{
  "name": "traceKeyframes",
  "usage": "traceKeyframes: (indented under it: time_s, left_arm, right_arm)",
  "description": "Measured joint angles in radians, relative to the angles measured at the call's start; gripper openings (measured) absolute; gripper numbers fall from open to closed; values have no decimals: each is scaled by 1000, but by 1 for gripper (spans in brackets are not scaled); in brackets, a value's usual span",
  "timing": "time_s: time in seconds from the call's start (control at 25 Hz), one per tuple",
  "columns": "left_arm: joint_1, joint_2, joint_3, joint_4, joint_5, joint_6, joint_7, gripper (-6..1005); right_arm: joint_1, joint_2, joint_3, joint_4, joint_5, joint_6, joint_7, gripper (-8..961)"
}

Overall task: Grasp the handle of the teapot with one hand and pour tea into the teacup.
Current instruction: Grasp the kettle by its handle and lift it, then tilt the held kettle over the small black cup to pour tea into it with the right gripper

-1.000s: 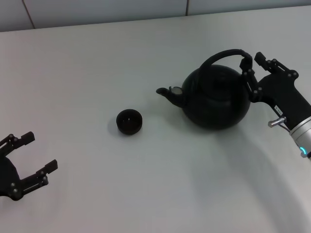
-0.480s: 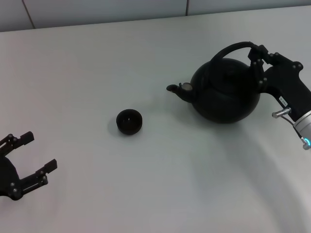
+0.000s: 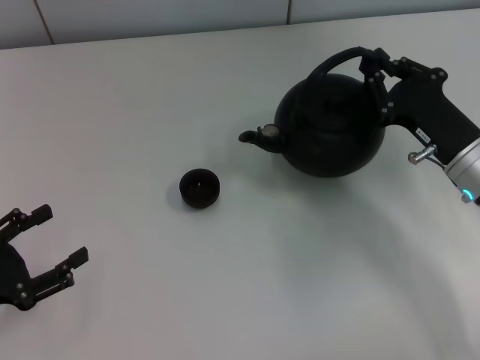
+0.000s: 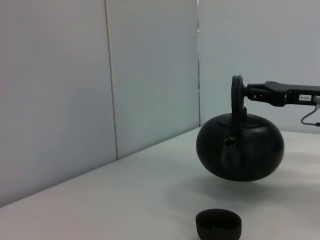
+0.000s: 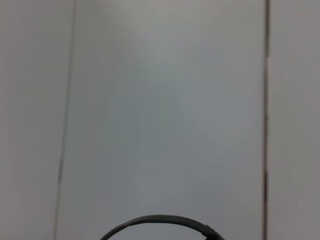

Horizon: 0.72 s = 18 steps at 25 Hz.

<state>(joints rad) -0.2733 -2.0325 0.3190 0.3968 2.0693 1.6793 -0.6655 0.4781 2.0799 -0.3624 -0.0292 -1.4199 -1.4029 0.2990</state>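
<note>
The right pincer [image 3: 375,71] pinches the handle [image 3: 337,60] at its right end, holding the teapot [image 3: 330,131] off the worktop [image 3: 150,97], as the left wrist view shows by the gap and shadow beneath it. The pot hangs at about two o'clock in the head view, its spout [image 3: 255,139] pointing toward nine o'clock. The teacup [image 3: 199,187] stands well apart, lower left of the spout; its contents cannot be made out. The right wrist view shows only the handle's arc, cut off at the edge. The left pincer [image 3: 49,247], at eight o'clock, rests spread and partly cropped.
</note>
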Motion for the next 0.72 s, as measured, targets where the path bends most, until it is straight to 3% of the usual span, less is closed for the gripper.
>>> traceKeyframes:
  time_s: [0.4, 0.72]
  left_arm:
    - [-1, -5, -2, 2, 0, 0, -3, 833]
    - [-2, -8, -6, 4, 0, 0, -5, 833]
  right_arm:
    - [24, -1, -118, -120, -1, 30, 69, 134]
    - [73, -6, -149, -147, -2, 78, 70, 134]
